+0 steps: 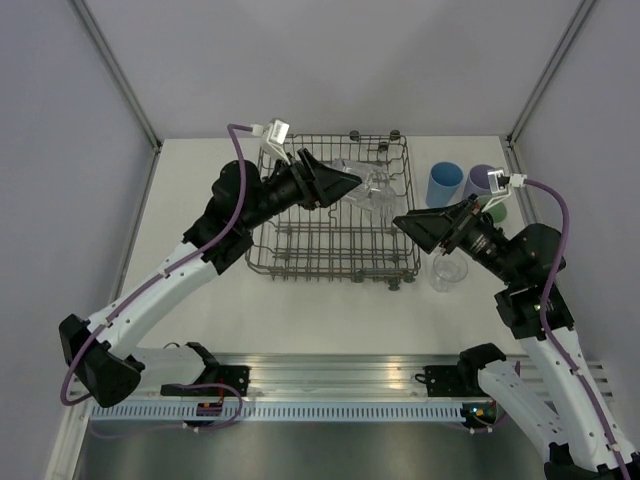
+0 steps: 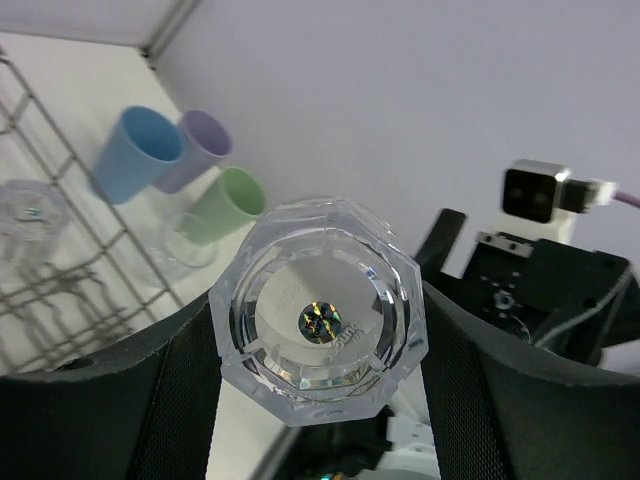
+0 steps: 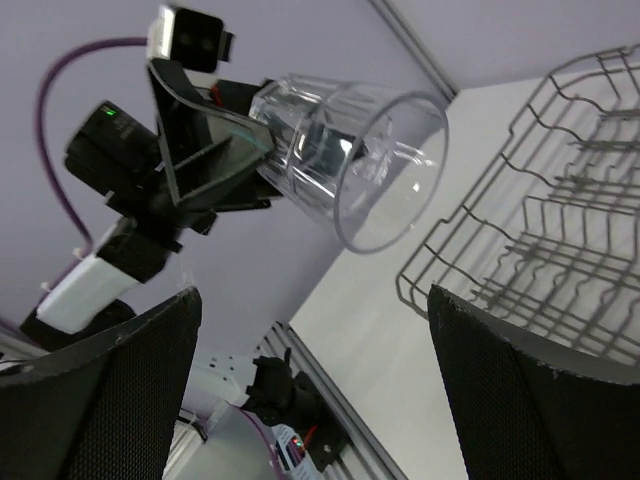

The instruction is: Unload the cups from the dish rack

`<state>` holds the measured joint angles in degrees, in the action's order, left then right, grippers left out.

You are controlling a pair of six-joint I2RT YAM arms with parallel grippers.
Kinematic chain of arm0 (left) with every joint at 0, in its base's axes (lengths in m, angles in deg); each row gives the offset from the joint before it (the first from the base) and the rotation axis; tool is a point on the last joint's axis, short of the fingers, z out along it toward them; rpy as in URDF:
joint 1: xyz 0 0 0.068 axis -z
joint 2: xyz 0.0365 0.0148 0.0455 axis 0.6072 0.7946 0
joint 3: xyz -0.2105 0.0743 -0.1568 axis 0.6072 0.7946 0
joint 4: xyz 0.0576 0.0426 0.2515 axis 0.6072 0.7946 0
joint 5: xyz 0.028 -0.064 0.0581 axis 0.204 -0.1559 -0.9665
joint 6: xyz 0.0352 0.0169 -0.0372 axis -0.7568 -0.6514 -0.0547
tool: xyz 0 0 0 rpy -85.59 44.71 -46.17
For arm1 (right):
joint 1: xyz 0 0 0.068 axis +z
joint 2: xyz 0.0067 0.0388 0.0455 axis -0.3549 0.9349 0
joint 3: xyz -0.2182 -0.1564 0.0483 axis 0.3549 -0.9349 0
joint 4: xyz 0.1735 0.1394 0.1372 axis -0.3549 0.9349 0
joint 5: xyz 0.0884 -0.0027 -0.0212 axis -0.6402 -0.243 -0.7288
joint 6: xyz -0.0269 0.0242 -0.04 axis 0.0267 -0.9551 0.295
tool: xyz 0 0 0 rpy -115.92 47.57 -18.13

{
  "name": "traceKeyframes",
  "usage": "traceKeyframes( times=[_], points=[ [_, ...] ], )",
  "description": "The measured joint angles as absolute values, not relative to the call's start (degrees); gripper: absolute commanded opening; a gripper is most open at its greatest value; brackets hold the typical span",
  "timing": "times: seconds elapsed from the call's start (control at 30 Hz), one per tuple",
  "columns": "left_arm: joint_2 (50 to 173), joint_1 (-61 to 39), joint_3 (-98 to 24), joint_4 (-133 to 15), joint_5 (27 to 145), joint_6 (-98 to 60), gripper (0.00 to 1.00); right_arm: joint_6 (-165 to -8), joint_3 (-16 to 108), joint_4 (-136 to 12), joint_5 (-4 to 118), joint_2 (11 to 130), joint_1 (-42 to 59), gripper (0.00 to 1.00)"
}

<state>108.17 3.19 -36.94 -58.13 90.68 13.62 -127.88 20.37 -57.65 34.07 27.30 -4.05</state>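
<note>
The left gripper [image 1: 343, 184] is clamped on the base end of a clear faceted plastic tumbler [image 2: 318, 322]. The tumbler is held on its side above the grey wire dish rack [image 1: 300, 250], mouth towards the right gripper [image 1: 412, 222], which is wide open and empty. A blue plastic tumbler [image 2: 135, 152], a lavender tumbler [image 2: 205, 145], a light green tumbler [image 2: 230, 200] and a second clear tumbler [image 1: 447, 270] stand on the white table [image 1: 200, 200], right of the rack.

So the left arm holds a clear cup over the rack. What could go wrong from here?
1. The left fingers pinch the clear cup only near its base, tilted sideways; it may slip and fall into the dish rack.
2. The open right fingers are close to its mouth; the arms might collide.
3. The blue cup and its neighbours stand close together; placing another could knock one over.
</note>
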Motion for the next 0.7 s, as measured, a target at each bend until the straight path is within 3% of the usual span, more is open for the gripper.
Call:
traceKeyframes(
  times=[0.27,0.43,0.53,0.67,0.7],
  points=[
    [104.3,3.4,-27.9,-72.6,96.9,29.0,0.02,-135.4,19.5,-71.7,28.3,27.7,-4.1,0.92],
    [103.8,4.4,-25.6,-78.0,98.4,33.5,0.02,-139.8,19.4,-78.3,25.4,30.0,-4.0,0.83],
    [103.8,5.1,-25.3,-79.4,98.9,34.6,0.02,-141.5,19.4,-80.6,24.1,31.6,-4.0,0.75],
    [103.9,6.1,-25.3,-81.1,99.4,35.5,0.02,-142.9,19.4,-82.2,22.5,33.6,-3.9,0.50],
    [103.9,6.4,-25.3,-81.4,99.5,35.6,0.02,-143.1,19.4,-82.5,22.2,34.1,-3.7,0.48]
  ],
)
